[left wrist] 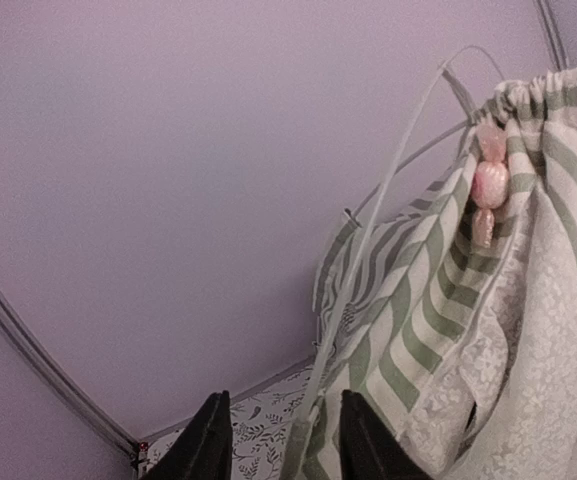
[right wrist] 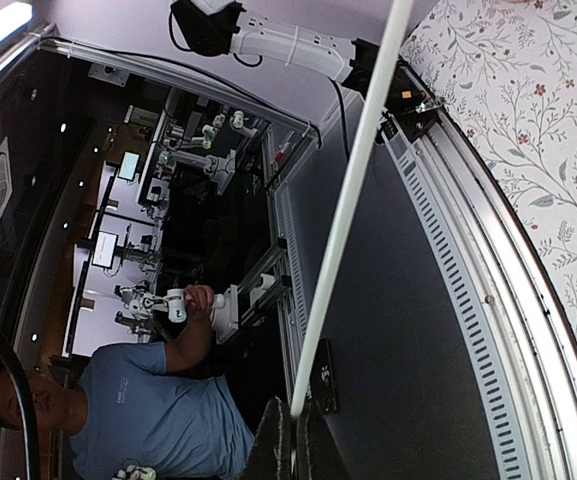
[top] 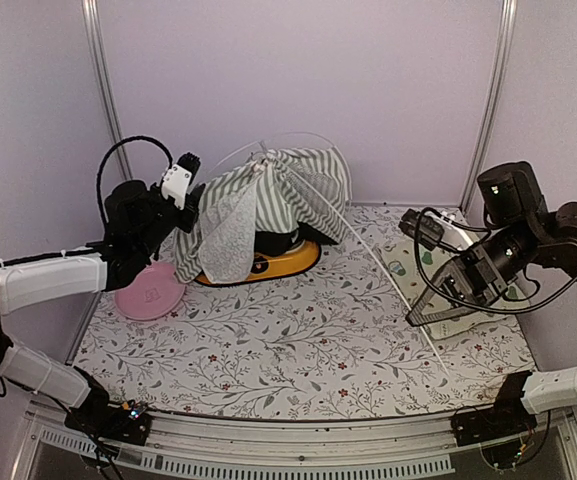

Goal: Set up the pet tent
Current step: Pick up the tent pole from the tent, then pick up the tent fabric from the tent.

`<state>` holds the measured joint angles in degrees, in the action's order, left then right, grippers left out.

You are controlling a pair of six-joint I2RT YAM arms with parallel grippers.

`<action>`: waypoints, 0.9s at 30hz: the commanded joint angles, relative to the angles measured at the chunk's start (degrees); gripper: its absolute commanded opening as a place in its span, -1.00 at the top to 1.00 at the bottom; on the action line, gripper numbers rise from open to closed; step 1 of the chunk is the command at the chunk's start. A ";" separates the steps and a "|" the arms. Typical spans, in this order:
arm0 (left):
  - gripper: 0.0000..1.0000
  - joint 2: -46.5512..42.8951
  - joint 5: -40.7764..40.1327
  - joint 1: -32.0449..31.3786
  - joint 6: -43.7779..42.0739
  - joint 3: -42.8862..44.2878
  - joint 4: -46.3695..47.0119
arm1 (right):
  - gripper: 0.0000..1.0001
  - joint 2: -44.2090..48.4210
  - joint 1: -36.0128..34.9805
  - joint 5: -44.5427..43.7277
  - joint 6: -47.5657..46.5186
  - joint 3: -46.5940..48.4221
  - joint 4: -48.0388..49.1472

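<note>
Top external view, pet tent [top: 268, 200] at far-middle of table [top: 298, 350], draped over orange stove, left fingers [left wrist: 213, 445] spread beside its striped fabric, right fingers [right wrist: 273, 450] pinching its white pole [right wrist: 348, 210] near right edge

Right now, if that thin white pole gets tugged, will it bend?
Probably bends: the pole already arcs over the tent. It looks thin, so likely light and whippy. Smooth, so it might slide in the right gripper.
</note>
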<state>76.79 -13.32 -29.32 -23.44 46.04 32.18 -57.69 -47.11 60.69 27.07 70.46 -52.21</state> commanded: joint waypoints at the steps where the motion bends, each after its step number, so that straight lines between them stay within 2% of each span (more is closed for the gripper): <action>1: 0.12 -3.23 1.10 0.26 8.68 3.22 -1.71 | 1.00 0.03 -0.31 -3.22 2.15 -0.36 15.36; 3: 0.01 -4.99 1.25 -0.52 11.74 3.19 -2.03 | 1.00 -0.01 -1.19 -5.85 3.14 -0.66 18.69; 7: -0.02 -8.08 -0.30 -4.36 16.24 3.15 -2.97 | 1.00 -0.51 -2.48 -9.55 4.41 -3.53 24.77; 12: -0.05 -7.00 -5.60 -14.15 19.47 2.85 -2.38 | 1.00 -2.26 -3.99 -13.25 5.09 -4.68 30.02; 17: -0.09 -0.77 -12.46 -20.53 23.92 3.15 0.92 | 1.00 -3.33 -4.43 -15.72 5.61 -5.45 35.04; 21: -0.11 6.69 -18.79 -24.17 25.61 6.61 3.43 | 1.00 -4.19 -5.05 -16.36 6.59 -6.22 39.17; 27: -0.10 16.97 -25.02 -25.06 31.24 13.78 4.33 | 1.00 -5.48 -6.15 -17.58 6.34 -5.43 40.33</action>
<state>89.84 -32.01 -53.67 3.38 55.31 33.08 -63.09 -52.38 45.06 35.90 64.20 -19.05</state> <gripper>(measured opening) 0.552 0.018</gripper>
